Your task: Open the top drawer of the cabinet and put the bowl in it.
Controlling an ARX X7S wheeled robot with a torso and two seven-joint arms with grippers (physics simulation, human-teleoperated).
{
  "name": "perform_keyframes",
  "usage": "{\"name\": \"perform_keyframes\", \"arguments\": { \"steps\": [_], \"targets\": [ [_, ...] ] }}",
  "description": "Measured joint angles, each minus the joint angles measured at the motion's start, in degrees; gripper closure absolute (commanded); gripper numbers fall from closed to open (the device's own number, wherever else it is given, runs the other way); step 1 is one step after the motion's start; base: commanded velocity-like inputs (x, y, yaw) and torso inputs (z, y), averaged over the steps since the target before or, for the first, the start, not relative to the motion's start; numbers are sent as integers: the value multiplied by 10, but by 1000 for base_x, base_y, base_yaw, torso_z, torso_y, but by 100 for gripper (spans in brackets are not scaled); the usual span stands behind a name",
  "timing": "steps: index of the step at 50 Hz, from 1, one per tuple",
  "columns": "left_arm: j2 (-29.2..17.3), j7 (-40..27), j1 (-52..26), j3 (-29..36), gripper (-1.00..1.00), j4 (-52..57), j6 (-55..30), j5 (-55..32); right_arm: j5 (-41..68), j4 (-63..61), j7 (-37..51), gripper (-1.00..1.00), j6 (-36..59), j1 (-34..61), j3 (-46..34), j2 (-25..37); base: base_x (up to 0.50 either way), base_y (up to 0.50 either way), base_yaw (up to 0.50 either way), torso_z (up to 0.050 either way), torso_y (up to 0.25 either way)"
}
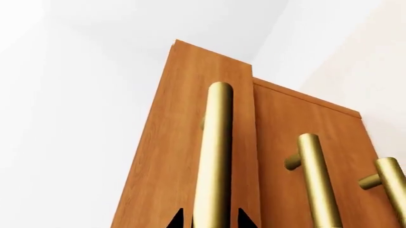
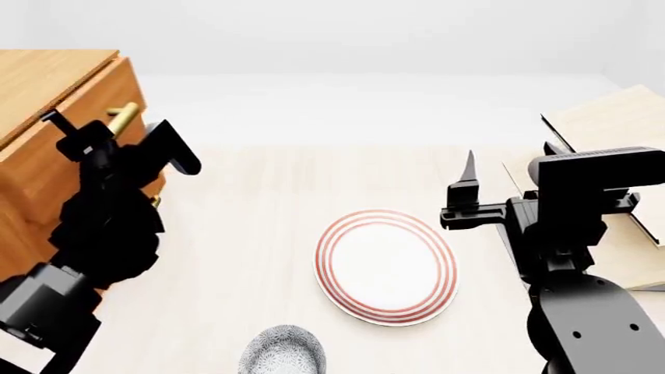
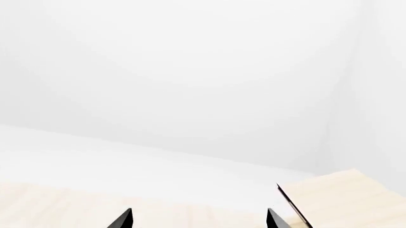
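The left gripper [image 1: 211, 222] sits at the cabinet [image 2: 42, 117], its two black fingertips straddling the brass handle [image 1: 214, 156] of the top drawer [image 1: 190, 142]. The bar fills the gap between them, so it looks clenched on the handle. That drawer's front stands slightly proud of the ones beside it, barely open, I judge. If the pull isn't straight along the drawer's travel, the round bar could slip out or the drawer could bind. The right gripper [image 3: 199, 219] hangs released, holding nothing, its tips wide apart, pointing across the table [image 2: 239, 234]. The bowl [image 2: 283, 352] sits well behind both grippers, close to the robot, near the ringed plate [image 2: 387, 266].
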Motion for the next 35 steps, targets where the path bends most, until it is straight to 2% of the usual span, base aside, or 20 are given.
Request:
{"name": "perform_keyframes", "arguments": {
  "steps": [35],
  "targets": [
    [-9, 23, 34, 32, 100, 146, -33, 13, 7, 6, 5, -100, -7, -2, 0, 3, 1, 0, -3, 0, 0]
  ]
}}
